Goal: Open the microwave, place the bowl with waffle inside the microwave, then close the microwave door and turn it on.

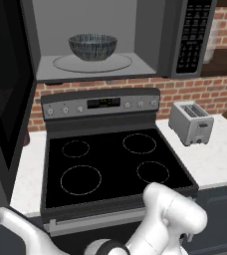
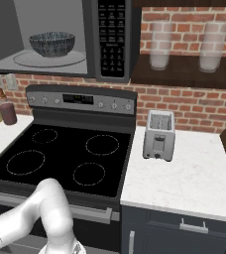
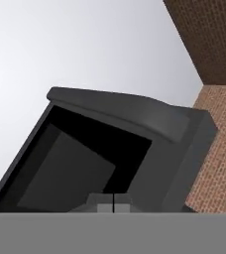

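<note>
Hand view: gripper [image 3: 113, 202] fingertips pressed together, empty, below the microwave door [image 3: 110, 149].

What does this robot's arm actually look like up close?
The arm is made of smooth, glossy white rounded segments, fat like bent tubes, with a dark band at one joint near the bottom. No cables or markings are visible. Another white segment curves up beside the stove.

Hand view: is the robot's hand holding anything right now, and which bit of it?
Nothing seems held. The gripper has its fingertips together with nothing between them, facing the open microwave door. The bowl already sits inside the microwave.
</note>
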Robot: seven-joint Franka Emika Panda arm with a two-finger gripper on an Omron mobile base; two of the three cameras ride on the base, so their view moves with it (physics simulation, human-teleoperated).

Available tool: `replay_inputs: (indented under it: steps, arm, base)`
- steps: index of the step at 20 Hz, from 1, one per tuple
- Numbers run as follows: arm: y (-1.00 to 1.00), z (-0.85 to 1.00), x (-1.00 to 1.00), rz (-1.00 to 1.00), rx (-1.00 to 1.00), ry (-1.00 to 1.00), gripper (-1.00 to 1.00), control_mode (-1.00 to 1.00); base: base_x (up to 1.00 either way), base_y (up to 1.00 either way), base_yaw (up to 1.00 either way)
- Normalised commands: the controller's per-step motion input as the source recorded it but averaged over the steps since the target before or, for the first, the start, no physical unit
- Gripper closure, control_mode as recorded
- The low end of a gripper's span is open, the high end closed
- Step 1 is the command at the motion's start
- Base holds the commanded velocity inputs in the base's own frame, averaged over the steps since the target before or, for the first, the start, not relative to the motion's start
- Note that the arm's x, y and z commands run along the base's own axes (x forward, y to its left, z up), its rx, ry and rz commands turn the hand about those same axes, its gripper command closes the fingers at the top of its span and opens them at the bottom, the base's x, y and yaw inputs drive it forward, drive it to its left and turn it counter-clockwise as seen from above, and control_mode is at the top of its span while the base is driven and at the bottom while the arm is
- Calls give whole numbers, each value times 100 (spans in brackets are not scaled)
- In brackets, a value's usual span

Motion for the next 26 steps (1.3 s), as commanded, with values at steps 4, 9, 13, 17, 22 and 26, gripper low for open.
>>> replay_inputs:
  steps: [4, 9, 13, 17, 22, 26]
  arm:
    - [-100, 1, -83, 0, 37, -9, 100, -100]
    - [-100, 26, -64, 0, 44, 2, 100, -100]
    - [-100, 29, -49, 0, 48, 7, 100, -100]
    - [-100, 23, -31, 0, 47, 10, 100, -100]
    - [-100, 25, -5, 0, 47, 33, 100, -100]
    - [-100, 23, 15, -1, 36, 61, 100, -100]
  base:
    - [0, 0, 0]
    - [0, 0, 0]
    - [0, 0, 0]
    - [0, 0, 0]
    - [0, 0, 0]
    - [0, 0, 0]
